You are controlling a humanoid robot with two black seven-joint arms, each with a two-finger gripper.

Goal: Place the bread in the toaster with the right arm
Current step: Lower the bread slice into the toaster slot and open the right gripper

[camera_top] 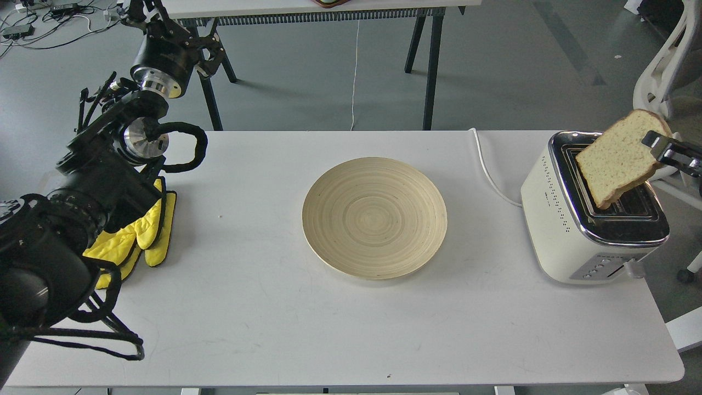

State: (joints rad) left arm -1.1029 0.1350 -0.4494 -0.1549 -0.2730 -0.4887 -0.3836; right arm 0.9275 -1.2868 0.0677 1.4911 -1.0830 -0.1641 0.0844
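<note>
The bread is a pale speckled slice with a brown crust, held tilted over the toaster. Its lower corner dips into a dark slot of the chrome top. My right gripper comes in from the right edge and is shut on the slice's upper right edge. The cream-white toaster stands at the table's right end, buttons facing the front. My left gripper is raised at the far left, beyond the table's back edge; its fingers look spread and hold nothing.
A round beige wooden plate lies bare in the middle of the white table. Yellow mitts lie at the left under my left arm. The toaster's white cord runs back off the table. A white chair stands at the right.
</note>
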